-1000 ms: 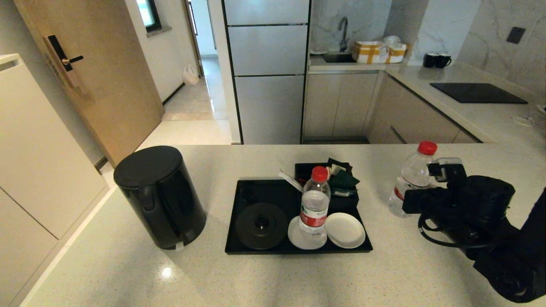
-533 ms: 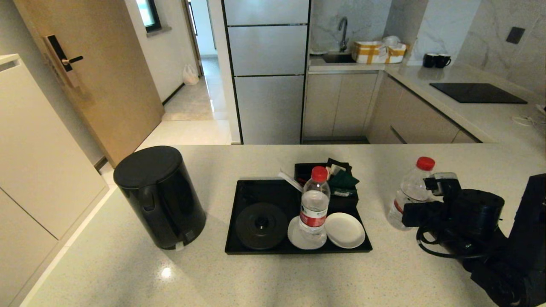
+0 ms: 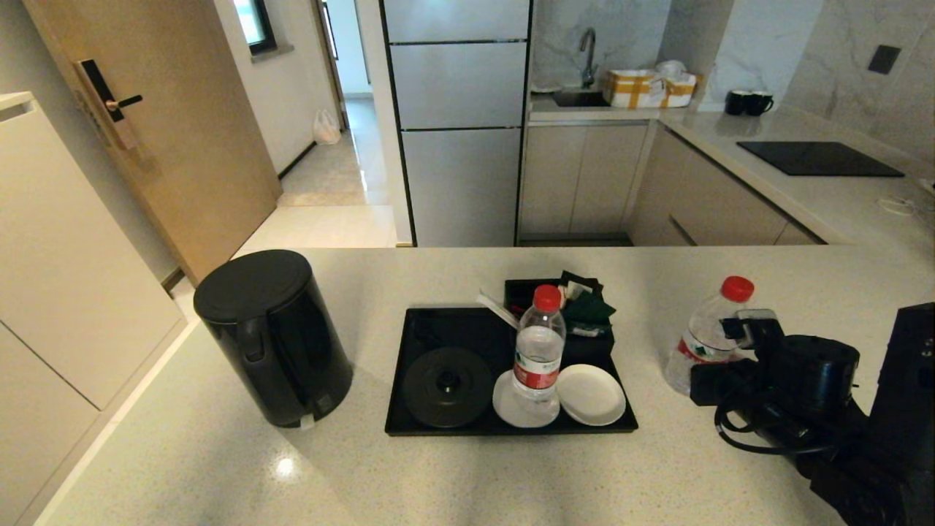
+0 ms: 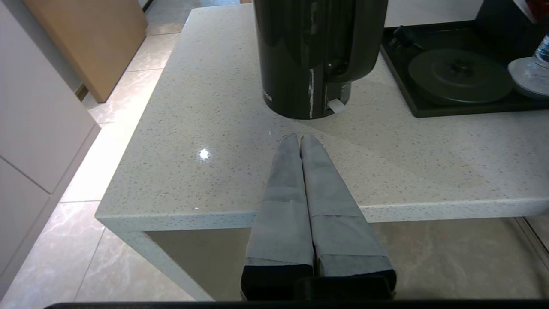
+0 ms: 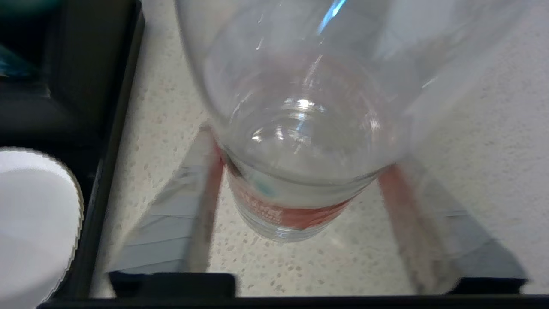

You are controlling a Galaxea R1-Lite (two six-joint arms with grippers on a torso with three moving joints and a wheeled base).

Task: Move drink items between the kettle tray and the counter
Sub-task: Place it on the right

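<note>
A clear water bottle (image 3: 703, 332) with a red cap stands upright on the beige counter (image 3: 511, 475), right of the kettle tray (image 3: 438, 325). My right gripper (image 3: 712, 365) is opening around the bottle's labelled lower body (image 5: 291, 171), one finger on each side. A second bottle (image 3: 539, 351) stands upright on a white saucer in the tray, beside the round base disc (image 3: 447, 386). The black kettle (image 3: 274, 336) stands on the counter left of the tray. My left gripper (image 4: 299, 136) is shut and empty at the counter's front edge, just before the kettle (image 4: 317, 56).
A second white saucer (image 3: 590, 394) lies in the tray's right corner. A black box of sachets (image 3: 577, 307) sits behind it. The counter drops off at its left edge (image 4: 128, 171). Two black mugs (image 3: 746, 103) and a cooktop (image 3: 814, 158) are on the far counter.
My right gripper has come down and slightly back with the bottle. The bottle's cap sank and the bottle now stands upright. The left arm and the tray's things have not moved.
</note>
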